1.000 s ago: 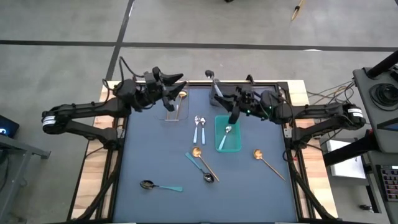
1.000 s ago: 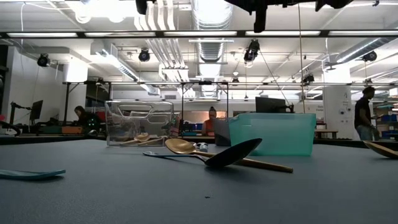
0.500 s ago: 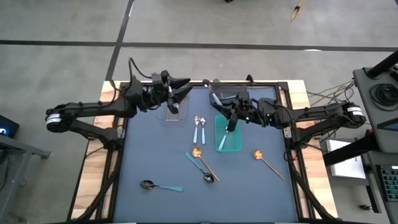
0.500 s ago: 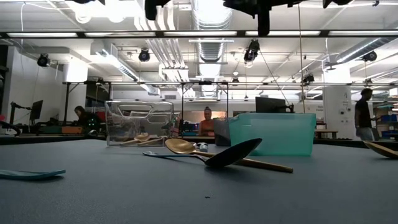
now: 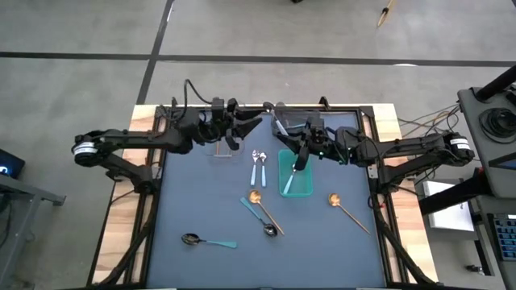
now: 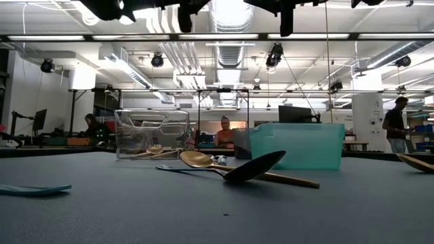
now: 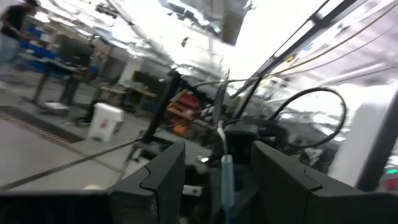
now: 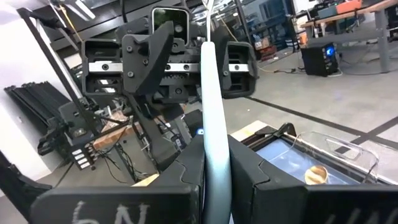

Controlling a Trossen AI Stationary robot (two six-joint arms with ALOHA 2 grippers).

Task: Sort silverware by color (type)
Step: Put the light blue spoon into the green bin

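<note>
Dark blue table (image 5: pixel 193 201) held a clear bin (image 5: pixel 226 145), a teal bin (image 5: pixel 296 176) and a grey bin (image 5: pixel 290 127) toward the far edge. Two blue-handled spoons (image 5: pixel 258 165) lay between the clear and teal bins; gold spoon (image 5: pixel 263 209) crossed teal-handled spoon (image 5: pixel 260 217) mid-table. Another gold spoon (image 5: pixel 347 209) right, another teal-handled spoon (image 5: pixel 208 240) near front.

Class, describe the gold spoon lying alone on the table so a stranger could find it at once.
Start at the teal bin near the table's middle. On its right-arm side lies a gold spoon alone on the dark mat. The other loose gold spoon lies crossed with a teal-handled one.
</note>
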